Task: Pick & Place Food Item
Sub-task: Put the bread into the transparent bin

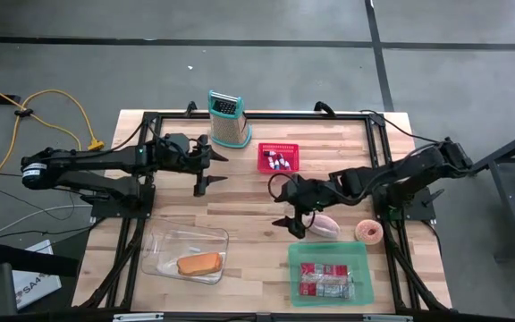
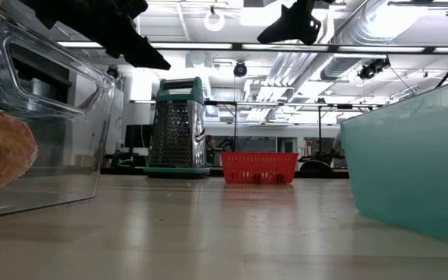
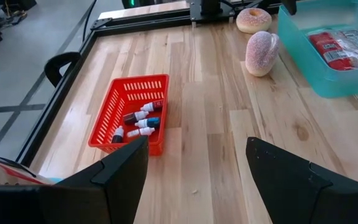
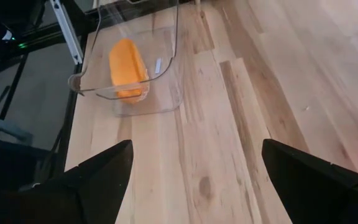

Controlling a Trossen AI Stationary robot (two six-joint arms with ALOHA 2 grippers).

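The pink sugared pastry (image 1: 325,224) lies on the table at centre-right of the high view, long axis across the frame. The right gripper (image 1: 291,215), jaws wide and empty, hangs just left of it. The left gripper (image 1: 211,168), part open, waits well off at upper left.

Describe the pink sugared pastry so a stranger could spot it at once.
Start at the teal bin on the wooden table. Just beyond its far edge lie two pastries. The sugared pastry is the long pink one; the round doughnut beside it has a hole.
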